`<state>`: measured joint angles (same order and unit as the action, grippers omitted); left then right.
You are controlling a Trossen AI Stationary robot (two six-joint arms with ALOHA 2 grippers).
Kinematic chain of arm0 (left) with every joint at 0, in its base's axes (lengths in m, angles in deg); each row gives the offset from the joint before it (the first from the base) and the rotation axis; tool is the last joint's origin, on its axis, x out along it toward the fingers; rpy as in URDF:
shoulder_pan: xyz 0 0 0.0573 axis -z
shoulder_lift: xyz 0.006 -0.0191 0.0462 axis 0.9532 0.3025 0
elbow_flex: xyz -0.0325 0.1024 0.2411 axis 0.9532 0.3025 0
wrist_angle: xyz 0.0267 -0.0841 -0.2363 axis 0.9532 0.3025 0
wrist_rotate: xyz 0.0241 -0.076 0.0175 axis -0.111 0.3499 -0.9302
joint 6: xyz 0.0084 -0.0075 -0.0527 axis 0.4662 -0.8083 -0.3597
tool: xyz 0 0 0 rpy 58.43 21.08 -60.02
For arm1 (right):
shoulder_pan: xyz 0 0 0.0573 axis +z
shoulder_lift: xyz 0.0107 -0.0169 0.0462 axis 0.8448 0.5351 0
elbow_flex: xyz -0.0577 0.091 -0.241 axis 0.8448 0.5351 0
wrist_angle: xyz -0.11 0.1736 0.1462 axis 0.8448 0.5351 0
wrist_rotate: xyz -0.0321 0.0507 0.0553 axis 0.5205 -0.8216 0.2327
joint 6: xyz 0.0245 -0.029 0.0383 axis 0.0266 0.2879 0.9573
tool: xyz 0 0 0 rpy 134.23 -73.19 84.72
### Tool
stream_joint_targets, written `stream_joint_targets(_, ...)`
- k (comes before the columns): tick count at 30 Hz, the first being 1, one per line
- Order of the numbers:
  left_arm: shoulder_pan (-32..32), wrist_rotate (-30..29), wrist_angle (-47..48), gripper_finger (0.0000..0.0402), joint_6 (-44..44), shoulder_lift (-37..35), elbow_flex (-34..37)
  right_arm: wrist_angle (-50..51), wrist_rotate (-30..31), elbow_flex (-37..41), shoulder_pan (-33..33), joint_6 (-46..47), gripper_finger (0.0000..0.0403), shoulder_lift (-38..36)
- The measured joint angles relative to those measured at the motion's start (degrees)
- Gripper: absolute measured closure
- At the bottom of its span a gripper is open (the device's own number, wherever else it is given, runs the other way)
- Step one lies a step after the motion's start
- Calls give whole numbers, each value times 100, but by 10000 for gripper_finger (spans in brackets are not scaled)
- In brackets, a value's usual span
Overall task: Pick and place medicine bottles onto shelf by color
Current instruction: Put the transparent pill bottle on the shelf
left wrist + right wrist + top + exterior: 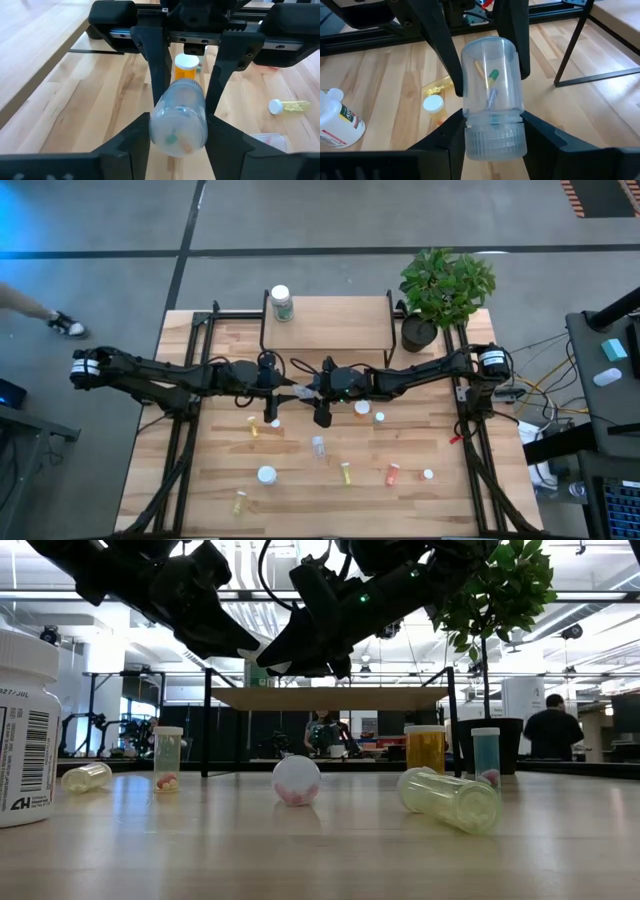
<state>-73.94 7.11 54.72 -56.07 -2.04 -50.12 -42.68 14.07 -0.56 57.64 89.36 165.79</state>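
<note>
While the right tool [492, 125] grips the clear bottle [492, 105], the left tool [180, 130] closes around its base.

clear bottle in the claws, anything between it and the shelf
Nothing visible blocks it. Both claws, left and right, meet on the clear bottle above the table, just in front of the shelf; one green-labelled bottle occupies its left end.

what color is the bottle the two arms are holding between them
Clear, see-through plastic bottle with a clear ribbed cap and a few coloured pills inside. The right wrist view shows it best.
</note>
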Motion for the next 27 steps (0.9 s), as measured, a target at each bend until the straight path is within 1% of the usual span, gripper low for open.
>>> stream_joint_targets(13, 2, -14, 5, 262, 157, -3, -31, -7, 15, 0, 0, 9, 255, 0)
stream_joint_targets(21, 0, -40, -44, 263, 253, -240, -26, -21, 17, -1, -2, 13, 254, -163)
stream_joint_targets(24, -22, -65, -39, 263, 308, -438, 0, 115, 21, -4, -4, -64, 245, -338)
stream_joint_targets(27, -47, -102, -1, 263, 352, -669, 42, 256, 59, -4, -4, -154, 220, -498)
